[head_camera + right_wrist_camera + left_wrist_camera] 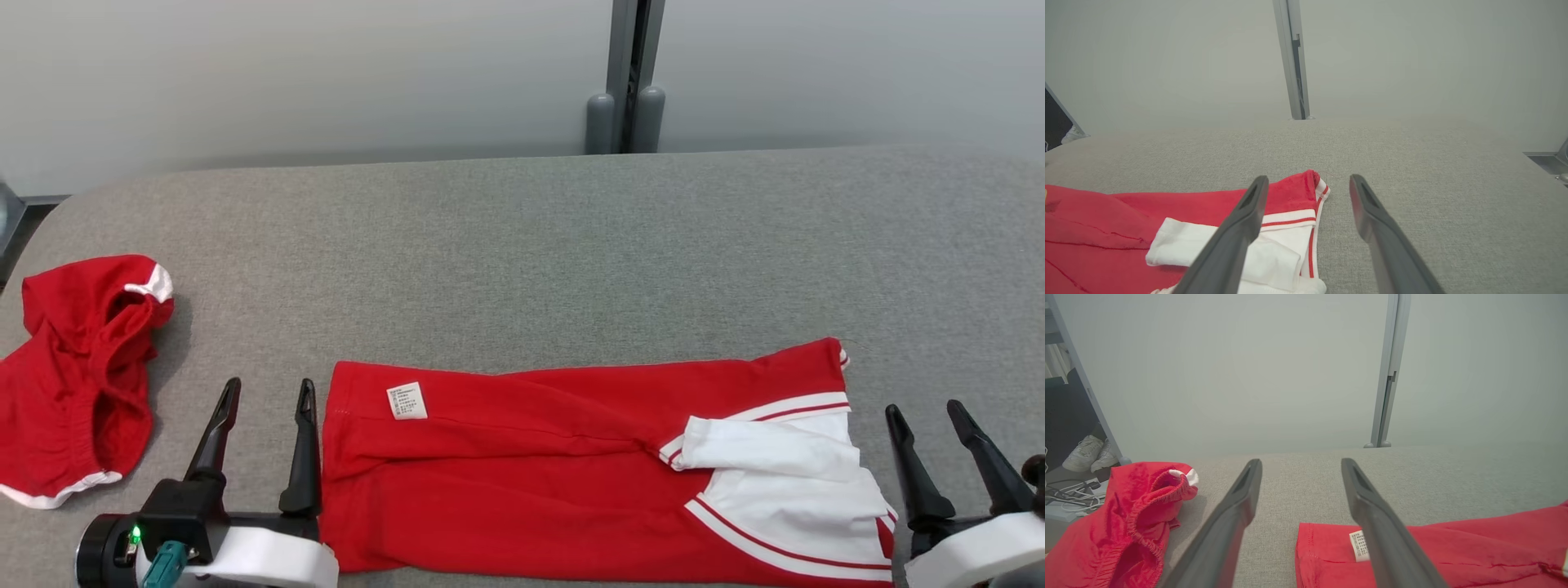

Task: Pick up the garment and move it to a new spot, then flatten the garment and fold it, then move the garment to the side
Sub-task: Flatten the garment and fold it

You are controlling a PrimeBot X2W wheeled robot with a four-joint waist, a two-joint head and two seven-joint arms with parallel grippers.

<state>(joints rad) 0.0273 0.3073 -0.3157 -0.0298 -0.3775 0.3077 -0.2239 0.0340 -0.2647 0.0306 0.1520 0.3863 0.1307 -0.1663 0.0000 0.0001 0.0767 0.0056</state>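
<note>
Head view: red garment (531, 482), long axis left-right on bench (522, 245), lies between left tool (269, 384) and right tool (925, 406); both spread, empty, equally near.

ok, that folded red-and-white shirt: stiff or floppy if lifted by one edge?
Probably floppy: the red-and-white shirt lies in soft creases, so it would likely sag and unfold. Likely light too, since its layers lie thin and flat. Pushed, it may bunch rather than slide, as the grey fabric surface looks textured.
</note>
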